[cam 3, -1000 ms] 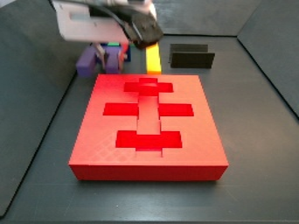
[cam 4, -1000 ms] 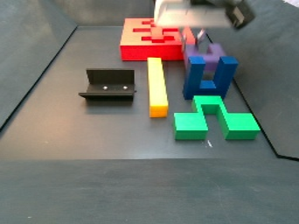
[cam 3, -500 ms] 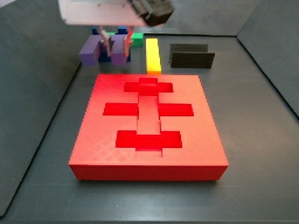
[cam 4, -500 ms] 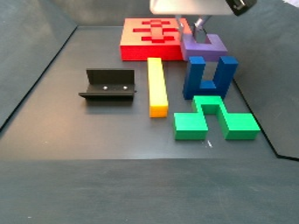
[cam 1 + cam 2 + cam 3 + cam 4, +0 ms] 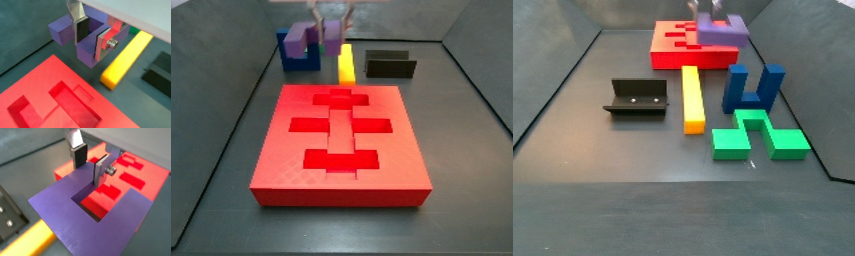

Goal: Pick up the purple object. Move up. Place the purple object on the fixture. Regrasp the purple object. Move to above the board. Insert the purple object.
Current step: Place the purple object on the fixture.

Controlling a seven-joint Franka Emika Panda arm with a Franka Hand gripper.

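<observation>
Above the floor, off its surface, the purple object [image 5: 722,31] hangs in the gripper [image 5: 89,34], whose fingers [image 5: 100,172] are clamped on one prong: one plate sits in the square notch, the other against the prong's outer face, as both wrist views show. In a side view the purple object [image 5: 315,38] is raised beside the far end of the board [image 5: 342,145]. The blue U-shaped block [image 5: 754,87] stands upright on the floor, close to the green block [image 5: 760,135]. The yellow bar [image 5: 691,99] lies between the blue block and the fixture [image 5: 635,97], which stands alone, well apart from the board
</observation>
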